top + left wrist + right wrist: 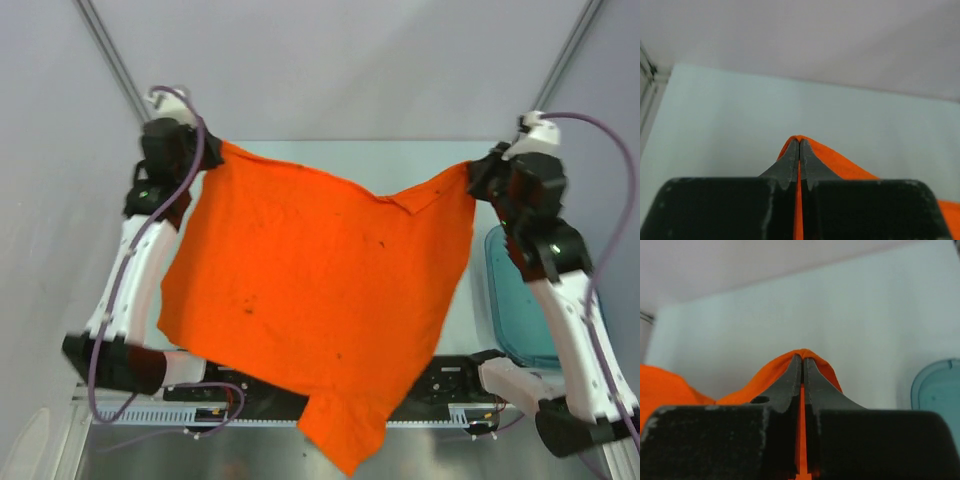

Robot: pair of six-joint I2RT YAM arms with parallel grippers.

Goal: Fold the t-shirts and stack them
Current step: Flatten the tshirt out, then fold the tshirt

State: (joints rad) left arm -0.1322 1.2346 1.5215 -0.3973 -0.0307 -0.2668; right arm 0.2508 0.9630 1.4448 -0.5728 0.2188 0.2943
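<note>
A bright orange t-shirt [310, 290] with a few dark specks hangs spread between my two raised grippers above the table. My left gripper [212, 148] is shut on its far left corner; the left wrist view shows orange cloth [840, 162] pinched between the closed fingers of that gripper [799, 142]. My right gripper [478, 172] is shut on the far right corner; in the right wrist view the cloth [760, 380] is clamped in that gripper [803, 357]. The shirt's lower part hangs between the arm bases, and a sleeve [345, 430] hangs past the table's near edge.
A translucent teal plastic bin [520, 300] stands on the table's right side, partly behind my right arm; its rim shows in the right wrist view [937, 385]. The pale table [400, 160] runs back to a grey wall. The shirt hides most of the table.
</note>
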